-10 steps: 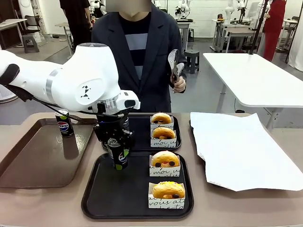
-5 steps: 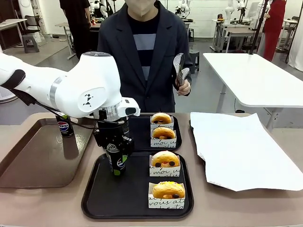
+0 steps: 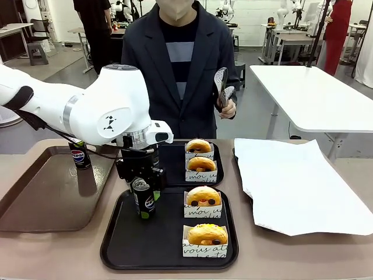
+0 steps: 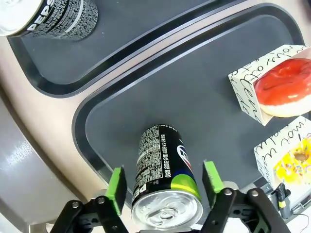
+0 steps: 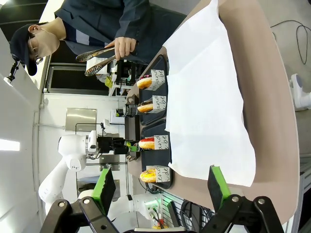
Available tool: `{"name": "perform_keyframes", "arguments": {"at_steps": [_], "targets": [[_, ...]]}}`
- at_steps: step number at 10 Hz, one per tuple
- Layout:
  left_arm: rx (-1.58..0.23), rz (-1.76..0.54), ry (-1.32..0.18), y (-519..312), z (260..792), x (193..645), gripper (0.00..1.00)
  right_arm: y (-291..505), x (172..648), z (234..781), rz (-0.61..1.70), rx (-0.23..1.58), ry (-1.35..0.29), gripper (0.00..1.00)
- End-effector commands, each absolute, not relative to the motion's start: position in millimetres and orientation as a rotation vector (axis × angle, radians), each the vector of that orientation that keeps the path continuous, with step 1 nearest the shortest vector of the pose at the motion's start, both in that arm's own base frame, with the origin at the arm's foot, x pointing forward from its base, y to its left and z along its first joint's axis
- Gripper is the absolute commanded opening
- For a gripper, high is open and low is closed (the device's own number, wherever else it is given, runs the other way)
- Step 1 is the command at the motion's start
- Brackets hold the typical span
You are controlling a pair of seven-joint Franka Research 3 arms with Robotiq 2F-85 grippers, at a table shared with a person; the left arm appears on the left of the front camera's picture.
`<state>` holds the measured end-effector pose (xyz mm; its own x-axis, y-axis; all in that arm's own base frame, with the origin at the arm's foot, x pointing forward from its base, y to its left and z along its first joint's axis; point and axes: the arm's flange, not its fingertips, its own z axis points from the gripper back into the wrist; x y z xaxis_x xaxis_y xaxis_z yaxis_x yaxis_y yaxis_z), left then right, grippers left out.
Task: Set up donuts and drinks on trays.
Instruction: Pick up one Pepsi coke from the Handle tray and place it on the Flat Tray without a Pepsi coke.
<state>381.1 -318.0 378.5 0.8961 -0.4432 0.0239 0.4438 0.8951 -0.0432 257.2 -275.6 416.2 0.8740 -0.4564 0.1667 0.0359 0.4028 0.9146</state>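
Note:
Two black trays lie mid-table, the near tray [image 3: 119, 245] and the far tray [image 3: 172, 175]. Each carries two sleeved donuts, among them a yellow-iced donut [image 3: 207, 234] and a red-iced donut [image 3: 199, 146]. A black Pepsi can [image 3: 144, 202] stands upright on the near tray's left half. My left gripper [image 3: 141, 179] hangs over its top, open, with the green pads [image 4: 116, 187] flanking the can [image 4: 163, 170] and a slim gap on each side. A second can [image 4: 53, 17] stands on the far tray. My right gripper [image 5: 160, 187] is open and holds nothing.
A third Pepsi can [image 3: 78, 156] stands on the brown handled tray [image 3: 46, 204] at the left. A large white paper sheet [image 3: 297, 184] covers the table's right side. The person across the table holds metal tongs [image 3: 221, 84] upright.
The can came down a little to the left and now rests on the near tray. The left gripper's pads have eased off it. The person moved the tongs slightly.

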Motion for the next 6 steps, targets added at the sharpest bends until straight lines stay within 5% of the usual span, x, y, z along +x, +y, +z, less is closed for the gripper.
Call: {"name": "perform_keyframes", "arguments": {"at_steps": [1, 6], "targets": [[-0.048, -0.438, -0.019, -320, 381, 382, 1.00, -277, 256, 417, -0.315, 1.123, -0.422, 1.00], [-0.057, -0.429, -0.056, -308, 419, 367, 1.00, -277, 256, 417, -0.315, 1.123, -0.422, 1.00]]}}
